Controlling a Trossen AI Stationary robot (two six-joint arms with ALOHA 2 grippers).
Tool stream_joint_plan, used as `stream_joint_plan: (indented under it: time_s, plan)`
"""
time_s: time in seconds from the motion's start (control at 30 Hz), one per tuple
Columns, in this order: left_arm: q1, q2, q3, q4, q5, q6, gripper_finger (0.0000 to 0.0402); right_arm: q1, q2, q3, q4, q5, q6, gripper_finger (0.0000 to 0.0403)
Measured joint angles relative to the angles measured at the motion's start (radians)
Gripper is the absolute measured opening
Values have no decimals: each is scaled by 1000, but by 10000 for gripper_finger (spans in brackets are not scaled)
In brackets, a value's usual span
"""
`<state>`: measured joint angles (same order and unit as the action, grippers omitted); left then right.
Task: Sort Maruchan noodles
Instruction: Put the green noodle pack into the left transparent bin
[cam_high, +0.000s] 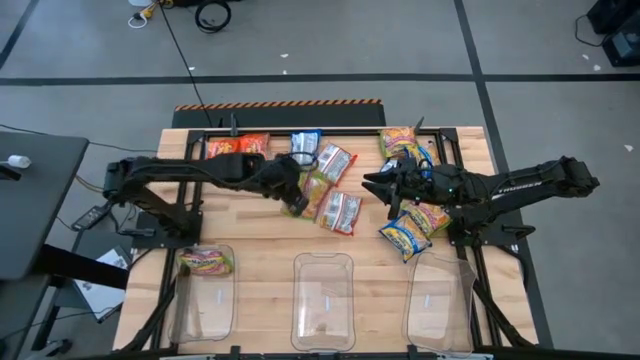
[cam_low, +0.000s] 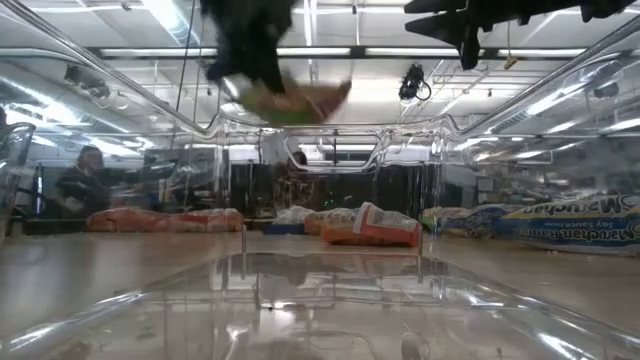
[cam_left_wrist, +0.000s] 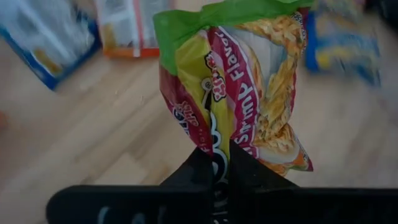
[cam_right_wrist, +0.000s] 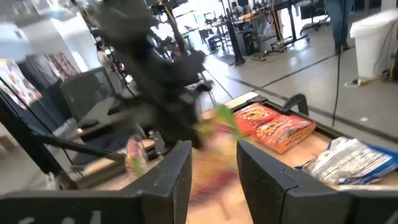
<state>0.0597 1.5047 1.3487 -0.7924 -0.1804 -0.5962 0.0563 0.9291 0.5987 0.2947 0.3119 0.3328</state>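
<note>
My left gripper (cam_high: 295, 203) is shut on a green-yellow Maruchan noodle packet (cam_left_wrist: 239, 81) and hangs over the middle of the table; in the low view the packet (cam_low: 290, 100) is high above the wood. More packets lie flat across the far half: orange-red ones (cam_high: 238, 147) (cam_high: 340, 212), a blue one (cam_high: 305, 143), a green-yellow one (cam_high: 398, 142), and blue-and-yellow ones (cam_high: 405, 236). Another green-yellow packet (cam_high: 205, 262) lies in the left clear bin (cam_high: 205, 300). My right gripper (cam_right_wrist: 214, 168) stands open at the centre right, nothing between its fingers. My left gripper pinches one narrow end of the green-yellow packet (cam_left_wrist: 217, 146) between its two fingers (cam_left_wrist: 249, 171). The fingers come from above, slanting down. The packet is creased lengthwise and reaches out beyond the fingertips, lifted clear of the table.
Three clear bins stand along the near edge: left, middle (cam_high: 323, 298) and right (cam_high: 437, 295). A black frame (cam_high: 300, 128) rims the far side of the table. Bare wood lies between the packets and the bins.
</note>
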Motion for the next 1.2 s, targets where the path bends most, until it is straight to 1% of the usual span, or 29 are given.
stream_joint_plan:
  time_s: [0.07,0.17,0.27,0.3,0.37,0.43,0.53,0.63,0.73,0.83,0.9,0.93,1.0,1.13,1.2]
  plan:
    - [-61,0,109,-145,-31,66,22,0,0,0,-2,0,-48,132]
    - [-156,-1,216,-309,-47,77,23,-5,2,0,-3,23,-171,133]
    - [-266,0,281,-433,-45,27,24,10,2,2,13,42,-260,132]
    - [-310,0,294,-464,-47,11,24,27,2,11,11,48,-277,132]
    - [-396,-1,302,-504,-42,-26,25,78,15,47,5,92,-305,132]
    - [-484,1,302,-532,-24,-75,25,138,38,94,-30,157,-347,132]
    - [-623,0,302,-590,8,-166,25,215,115,182,-70,263,-398,132]
    - [-764,2,302,-612,14,-265,20,274,218,277,-73,352,-404,132]
    - [-905,3,301,-673,17,-368,16,317,334,376,-72,437,-404,132]
    - [-1028,23,301,-782,-1,-450,16,350,445,473,-72,509,-404,132]
    - [-1100,40,280,-778,-38,-443,17,372,511,533,-69,561,-404,133]
    - [-1124,41,258,-758,-64,-437,17,383,548,565,-65,592,-404,133]
    - [-1153,54,217,-772,-103,-435,17,403,607,617,-59,640,-390,132]
    - [-1151,86,99,-773,-40,-373,17,443,696,695,-55,706,-355,133]
    - [-1152,88,41,-782,-19,-369,17,463,731,723,-43,735,-336,133]
